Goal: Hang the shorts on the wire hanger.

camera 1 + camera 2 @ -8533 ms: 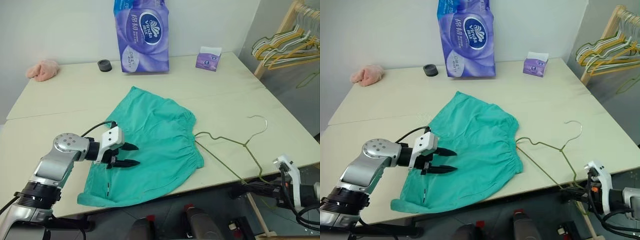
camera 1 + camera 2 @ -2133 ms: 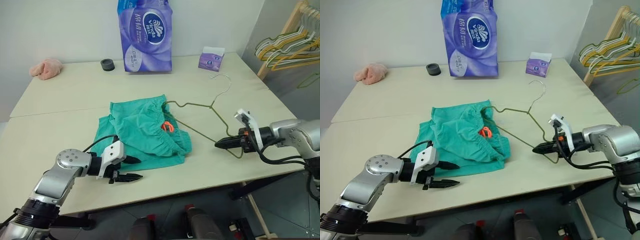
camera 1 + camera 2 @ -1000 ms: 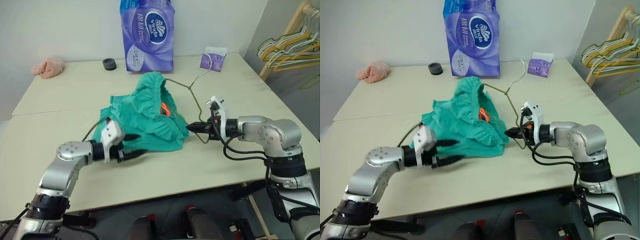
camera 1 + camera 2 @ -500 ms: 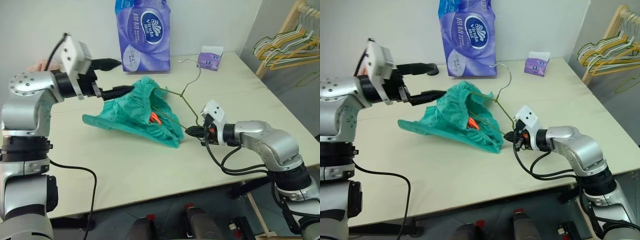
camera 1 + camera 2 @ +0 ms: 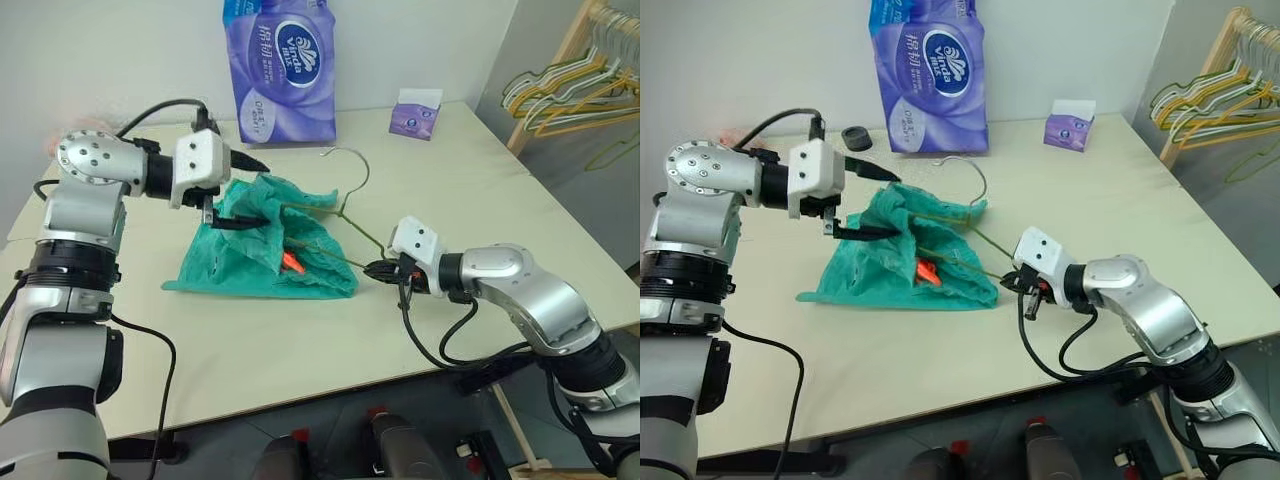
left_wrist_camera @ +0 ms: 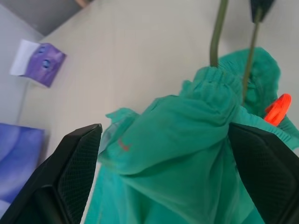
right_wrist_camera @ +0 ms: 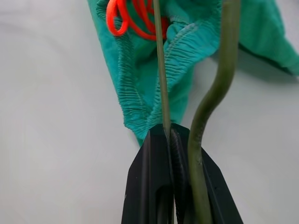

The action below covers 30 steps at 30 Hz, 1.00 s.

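Teal-green fabric shorts [image 5: 262,252] lie bunched mid-table, orange drawstring [image 5: 291,264] showing, thin olive wire hanger [image 5: 340,215] threaded through the waistband. Right gripper [image 5: 376,270] pinched tight on the hanger's near corner. Left gripper [image 5: 238,192], fingers spread wide, over the shorts' far-left edge. Far side: purple tissue pack [image 5: 279,68], "Vinda" logo; small purple tissue box [image 5: 415,113].

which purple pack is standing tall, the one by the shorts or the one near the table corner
The big tissue pack behind the shorts stands tall; the small tissue box near the corner sits low.
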Available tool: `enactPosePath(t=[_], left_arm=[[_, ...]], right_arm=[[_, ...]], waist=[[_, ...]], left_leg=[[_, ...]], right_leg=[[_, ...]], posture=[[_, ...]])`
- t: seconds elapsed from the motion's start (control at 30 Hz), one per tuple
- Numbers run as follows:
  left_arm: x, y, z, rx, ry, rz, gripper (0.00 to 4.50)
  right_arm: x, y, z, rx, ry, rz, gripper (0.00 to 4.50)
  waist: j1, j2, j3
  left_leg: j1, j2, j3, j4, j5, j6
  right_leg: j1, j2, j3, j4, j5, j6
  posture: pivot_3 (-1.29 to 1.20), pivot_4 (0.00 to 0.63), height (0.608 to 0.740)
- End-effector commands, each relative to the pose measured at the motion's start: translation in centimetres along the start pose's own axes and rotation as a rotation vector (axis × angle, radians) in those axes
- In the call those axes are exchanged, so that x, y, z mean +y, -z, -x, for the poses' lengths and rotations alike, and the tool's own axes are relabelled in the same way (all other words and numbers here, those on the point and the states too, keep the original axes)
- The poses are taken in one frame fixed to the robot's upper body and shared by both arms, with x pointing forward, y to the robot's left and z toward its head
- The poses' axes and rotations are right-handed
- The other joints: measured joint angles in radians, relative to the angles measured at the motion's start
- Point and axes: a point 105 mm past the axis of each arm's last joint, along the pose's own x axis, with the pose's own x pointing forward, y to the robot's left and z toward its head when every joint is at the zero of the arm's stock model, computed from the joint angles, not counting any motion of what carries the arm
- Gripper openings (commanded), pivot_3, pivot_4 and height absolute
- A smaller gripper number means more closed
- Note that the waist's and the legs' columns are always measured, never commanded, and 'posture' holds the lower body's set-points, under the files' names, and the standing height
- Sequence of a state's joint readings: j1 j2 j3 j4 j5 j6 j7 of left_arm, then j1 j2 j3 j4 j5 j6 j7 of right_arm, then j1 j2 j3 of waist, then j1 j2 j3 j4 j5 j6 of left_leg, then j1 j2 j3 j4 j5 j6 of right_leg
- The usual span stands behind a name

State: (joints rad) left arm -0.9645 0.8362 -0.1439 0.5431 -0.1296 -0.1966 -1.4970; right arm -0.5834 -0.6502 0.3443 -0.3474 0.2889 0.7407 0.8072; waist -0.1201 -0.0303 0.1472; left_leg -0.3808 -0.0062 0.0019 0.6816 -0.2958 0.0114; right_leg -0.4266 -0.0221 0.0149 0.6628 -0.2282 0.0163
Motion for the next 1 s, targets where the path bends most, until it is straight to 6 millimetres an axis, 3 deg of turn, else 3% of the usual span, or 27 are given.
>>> enactPosePath(t=[0.03, 0.13, 0.53, 0.63, 0.77, 0.87, 1.0], left_arm=[[-0.9, 0.3, -0.4, 0.022, 0.061, -0.032, 4.48], [-1.2, 0.5, -0.6, 0.033, 0.088, -0.035, 4.48], [-2.6, 1.0, -1.6, 0.033, 0.154, -0.015, 0.73], [-2.9, 0.9, -1.6, 0.03, 0.163, -0.005, 0.02], [-3.2, 1.0, -1.6, 0.036, 0.174, 0.016, 0.01], [-3.3, 1.1, -1.5, 0.039, 0.167, 0.037, 0.01], [-2.8, 1.2, -1.2, 0.038, 0.119, 0.07, 0.01]], right_arm=[[0.2, -1.7, 0.4, -0.051, -0.002, 0.11, 0.0], [0.1, -1.9, 0.4, -0.06, -0.001, 0.139, 0.0], [0.4, -2.5, 0.4, -0.086, -0.009, 0.272, 0.0], [0.3, -2.7, 0.3, -0.09, -0.005, 0.307, 0.0], [-0.1, -2.5, 0.4, -0.078, -0.011, 0.374, 0.0], [-1.0, -0.6, 1.2, -0.016, -0.001, 0.432, 0.0], [-3.7, 2.5, 3.6, 0.11, 0.078, 0.492, 1.1]], waist=[[-0.003, 0.0, 0.0], [-0.006, 0.0, 0.0], [-0.021, 0.0, 0.0], [-0.021, 0.0, 0.0], [-0.021, 0.0, 0.0], [-0.019, 0.0, 0.0], [-0.018, 0.0, 0.0]], left_leg=[[0.0, 0.0, 0.0, 0.0, 0.0, 0.0], [0.0, 0.0, 0.0, 0.0, 0.0, 0.0], [0.0, 0.0, -0.001, 0.0, 0.0, 0.0], [0.0, 0.0, -0.001, 0.0, 0.0, 0.0], [0.0, 0.0, -0.001, 0.0, 0.0, 0.0], [0.0, 0.0, -0.001, 0.0, 0.0, 0.0], [0.0, 0.0, -0.001, 0.0, 0.0, 0.0]], right_leg=[[0.0, 0.0, 0.0, 0.0, 0.0, 0.0], [0.0, 0.0, 0.0, 0.0, 0.0, 0.0], [0.0, 0.0, 0.0, 0.0, 0.0, 0.0], [0.0, 0.0, 0.0, 0.001, 0.0, 0.0], [0.0, 0.0, 0.0, 0.001, 0.0, 0.0], [0.0, 0.0, 0.0, 0.001, 0.0, 0.0], [0.0, 0.0, 0.0, 0.0, 0.0, 0.0]], posture=[[-0.19, 0.094, 0.74], [-0.19, 0.094, 0.74], [-0.19, 0.094, 0.74], [-0.19, 0.095, 0.74], [-0.19, 0.095, 0.74], [-0.19, 0.095, 0.74], [-0.18, 0.095, 0.74]])
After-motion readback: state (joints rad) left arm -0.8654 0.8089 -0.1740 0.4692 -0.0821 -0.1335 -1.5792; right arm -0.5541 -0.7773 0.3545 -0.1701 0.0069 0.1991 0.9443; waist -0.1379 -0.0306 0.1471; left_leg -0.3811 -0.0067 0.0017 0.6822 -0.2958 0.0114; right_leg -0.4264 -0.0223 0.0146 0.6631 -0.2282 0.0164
